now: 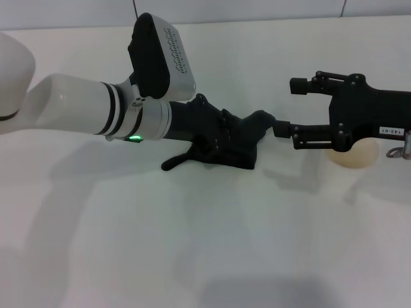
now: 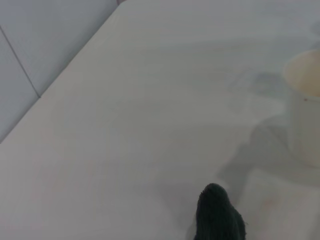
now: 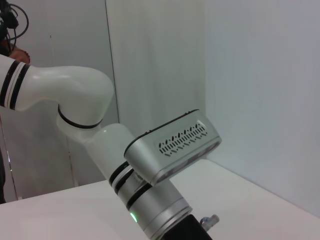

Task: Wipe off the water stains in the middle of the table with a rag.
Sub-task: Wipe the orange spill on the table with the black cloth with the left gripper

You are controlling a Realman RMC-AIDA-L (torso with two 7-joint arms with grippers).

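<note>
The left arm is a glossy white tube (image 1: 70,102) ending in black-and-silver rings and a brushed silver wrist collar (image 1: 151,120) with a small green light (image 1: 135,137) glowing on it. Just above that collar sits a silver box-shaped camera housing (image 1: 168,54) with a black face and rows of slanted vent slots. The left gripper (image 1: 215,131) beyond the collar is matte black. The right gripper (image 1: 302,106) is black linkage bars with visible pivots and a small white numbered label (image 1: 390,131).
</note>
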